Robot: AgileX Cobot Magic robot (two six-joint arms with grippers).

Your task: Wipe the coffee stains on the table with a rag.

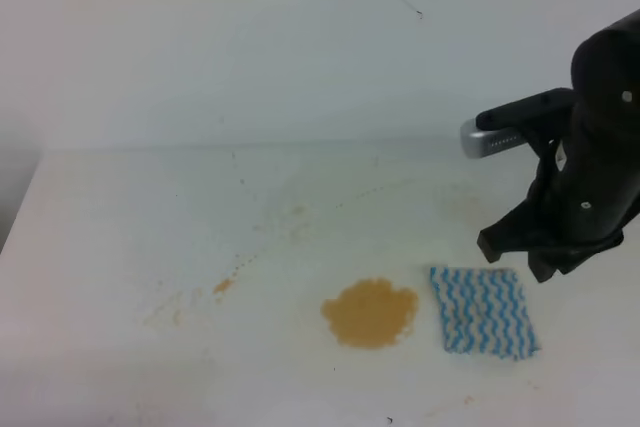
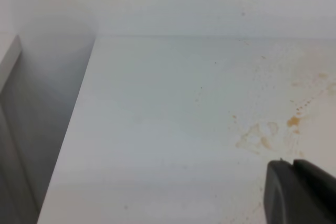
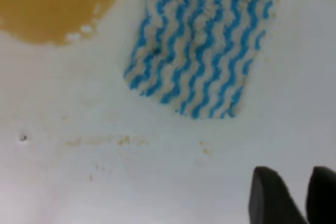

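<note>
The coffee stains [image 1: 370, 313] form one roundish orange-brown blotch on the white table [image 1: 150, 207], front centre. The rag [image 1: 484, 311], white with blue wavy stripes, lies flat just right of the blotch, apart from it. My right gripper [image 1: 518, 257] hovers above the rag's far right corner, holding nothing. In the right wrist view the rag [image 3: 199, 45] and the blotch [image 3: 47, 3] lie beyond the gripper [image 3: 292, 171], whose fingertips show a narrow gap. My left gripper [image 2: 293, 163] shows only in the left wrist view, its dark fingers together, empty.
Faint orange specks and smears [image 1: 222, 285] dot the table left of the blotch and show in the left wrist view [image 2: 294, 121]. The table's left edge [image 2: 79, 108] drops to a grey gap beside a wall. A white wall stands behind the table.
</note>
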